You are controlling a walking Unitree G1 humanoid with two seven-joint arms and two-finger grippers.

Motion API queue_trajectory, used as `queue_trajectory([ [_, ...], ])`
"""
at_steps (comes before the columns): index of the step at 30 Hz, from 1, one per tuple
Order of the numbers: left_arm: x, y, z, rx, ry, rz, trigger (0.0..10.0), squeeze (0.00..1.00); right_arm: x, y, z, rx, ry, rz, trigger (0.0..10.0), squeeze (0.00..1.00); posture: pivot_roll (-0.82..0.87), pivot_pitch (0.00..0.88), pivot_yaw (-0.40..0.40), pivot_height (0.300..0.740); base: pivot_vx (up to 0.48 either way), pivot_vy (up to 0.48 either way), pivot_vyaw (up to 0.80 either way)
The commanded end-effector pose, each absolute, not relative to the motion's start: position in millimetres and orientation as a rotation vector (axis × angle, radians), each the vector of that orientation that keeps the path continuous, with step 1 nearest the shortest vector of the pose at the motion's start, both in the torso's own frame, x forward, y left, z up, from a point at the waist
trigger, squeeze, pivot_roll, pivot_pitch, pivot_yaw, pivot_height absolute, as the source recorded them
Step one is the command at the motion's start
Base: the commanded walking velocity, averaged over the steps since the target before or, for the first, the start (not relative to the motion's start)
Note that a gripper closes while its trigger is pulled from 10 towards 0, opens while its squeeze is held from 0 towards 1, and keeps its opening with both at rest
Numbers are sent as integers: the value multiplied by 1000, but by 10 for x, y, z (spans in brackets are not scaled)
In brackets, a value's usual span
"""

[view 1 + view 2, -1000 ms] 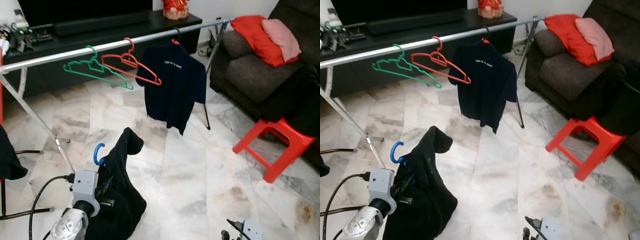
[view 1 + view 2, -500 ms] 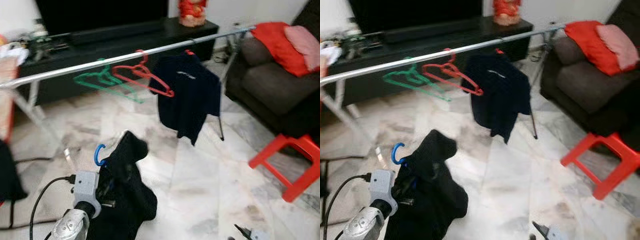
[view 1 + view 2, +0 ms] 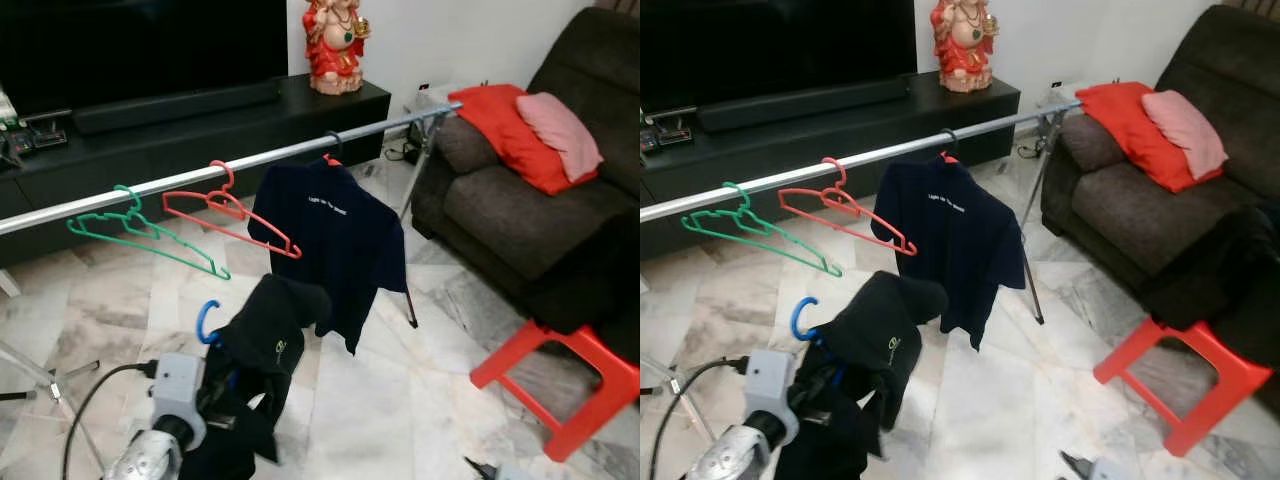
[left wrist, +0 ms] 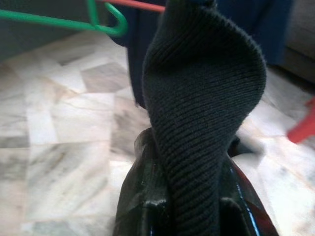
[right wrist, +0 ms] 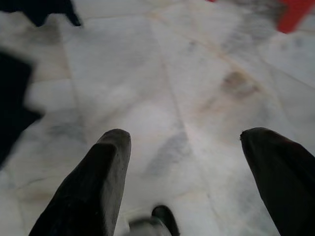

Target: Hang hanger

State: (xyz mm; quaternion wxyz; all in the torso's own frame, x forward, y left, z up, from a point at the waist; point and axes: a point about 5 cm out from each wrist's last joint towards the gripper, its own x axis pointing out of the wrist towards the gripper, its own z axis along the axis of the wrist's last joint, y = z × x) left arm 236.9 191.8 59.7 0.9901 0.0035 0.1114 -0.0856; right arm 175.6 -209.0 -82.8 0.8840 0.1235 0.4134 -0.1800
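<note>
Your left gripper was clenched on the blue hanger with its black garment, held low, below the rail. Your right gripper hung over the floor, fingers spread wide.

Left gripper w/ blue hanger & black garment now sits closer to the rail, garment top reaching the hem of the hung navy shirt.
</note>
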Motion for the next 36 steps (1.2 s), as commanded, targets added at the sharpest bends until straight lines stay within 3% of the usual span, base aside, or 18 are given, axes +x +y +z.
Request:
queue_trajectory([
  [1,2333,1891,584,20,233,-200,10000,0,1723,-2140,-834,242,868,-379,10000,0,-21,78,-14,740,0,0,800],
  [16,2388,1869,671,4,195,-165,10000,0,1742,-2168,-822,249,866,-369,10000,0,-15,170,-25,740,16,-77,800],
  [36,2483,1851,743,72,167,-141,10000,0,1763,-2138,-823,278,875,-349,10000,0,-12,211,-7,740,0,-418,0],
])
